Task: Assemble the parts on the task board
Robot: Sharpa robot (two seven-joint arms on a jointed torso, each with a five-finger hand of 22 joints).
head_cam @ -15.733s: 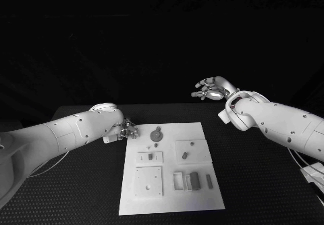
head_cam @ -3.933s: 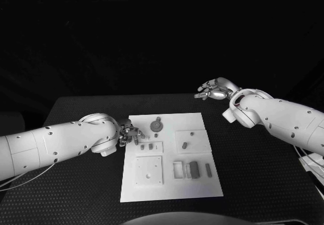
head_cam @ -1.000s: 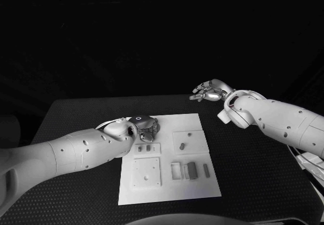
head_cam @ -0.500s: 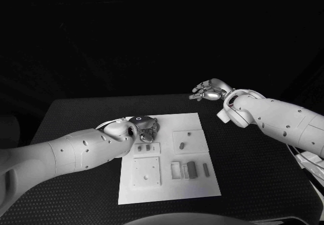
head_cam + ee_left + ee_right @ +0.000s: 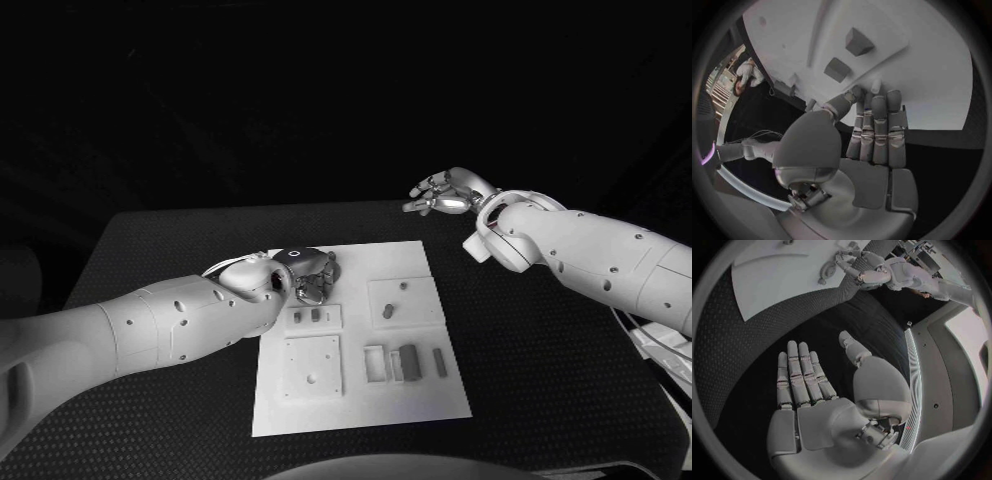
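My left hand is down at the far left corner of the white board, where the round part lies, though my hand hides it from above. From the wrist I see my fingers curled and the thumb closed against the index finger, tips on or just above the board beside two small blocks. I cannot tell if anything is pinched under the tips. I judge I am there to pick up the small white peg beside the round part, so the hand sits low

My right hand is raised beyond the board's far right corner, fingers spread and holding nothing, kept well apart so it does not crowd the work

The other parts lie spread over the board
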